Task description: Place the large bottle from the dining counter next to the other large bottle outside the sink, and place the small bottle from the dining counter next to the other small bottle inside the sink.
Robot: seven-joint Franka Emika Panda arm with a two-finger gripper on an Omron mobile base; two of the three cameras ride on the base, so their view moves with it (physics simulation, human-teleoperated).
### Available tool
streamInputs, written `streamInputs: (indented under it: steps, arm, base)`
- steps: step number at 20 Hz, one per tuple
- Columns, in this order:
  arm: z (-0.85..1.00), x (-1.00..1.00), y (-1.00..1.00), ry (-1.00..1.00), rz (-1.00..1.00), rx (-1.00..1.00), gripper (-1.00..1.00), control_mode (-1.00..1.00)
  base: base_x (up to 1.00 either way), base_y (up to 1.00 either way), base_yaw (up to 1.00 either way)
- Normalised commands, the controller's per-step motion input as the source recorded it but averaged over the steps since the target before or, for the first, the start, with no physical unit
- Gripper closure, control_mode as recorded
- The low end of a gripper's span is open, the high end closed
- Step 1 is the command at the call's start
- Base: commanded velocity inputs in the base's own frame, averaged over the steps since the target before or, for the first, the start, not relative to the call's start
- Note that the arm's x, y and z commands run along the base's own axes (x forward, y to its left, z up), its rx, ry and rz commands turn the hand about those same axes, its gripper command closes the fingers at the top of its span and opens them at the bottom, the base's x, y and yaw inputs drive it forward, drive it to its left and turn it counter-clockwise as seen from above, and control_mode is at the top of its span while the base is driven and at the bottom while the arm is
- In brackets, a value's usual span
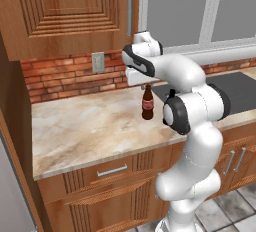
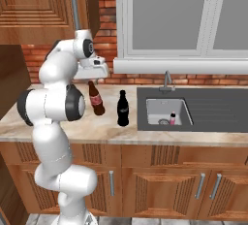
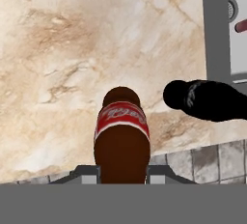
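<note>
Left base view: the end effector (image 1: 147,84) hangs from the white arm above the marble bench (image 1: 85,126), its fingers drawn in on the neck of the brown large bottle (image 1: 147,103), the one with a red label. The bottle hangs upright, its base at or just above the bench; which of the two cannot be told here. Bare marble lies open to its left as far as the brick wall (image 1: 60,76) and the front edge. The dark sink surround (image 1: 235,91) begins behind the arm.

Right base view: the end effector (image 2: 90,79) pinches the brown large bottle (image 2: 96,99) at its top; the bottle leans slightly. Just beside it, to the right, stands the black large bottle (image 2: 123,108), upright on the bench (image 2: 97,127) and outside the sink (image 2: 165,111). The two are near but apart. A small bottle (image 2: 172,118) with a pink label sits inside the basin, near the drain. Open bench lies in front of both large bottles up to the edge.

Hand view: the brown large bottle (image 3: 121,138) is clamped between the two fingertips (image 3: 86,172), seen from above. The black large bottle (image 3: 205,99) lies just to its right, with the sink rim (image 3: 214,30) beyond it.
</note>
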Motion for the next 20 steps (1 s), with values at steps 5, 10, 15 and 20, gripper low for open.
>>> streamInputs:
  steps: [5,10,15,20]
  arm:
    - [-0.18,0.39,-0.13,0.01,0.0,0.0,1.0,-1.0]
    - [-0.24,0.1,-0.18,0.11,0.0,0.0,1.0,-1.0]
    - [-0.12,0.03,-0.19,0.08,0.03,0.0,1.0,-1.0]
    - [-0.24,0.0,-0.24,0.04,0.05,0.0,1.0,-1.0]
  base:
    - [0.0,0.0,0.0]
    - [0.0,0.0,0.0]
    - [0.0,0.0,0.0]
    - [0.0,0.0,0.0]
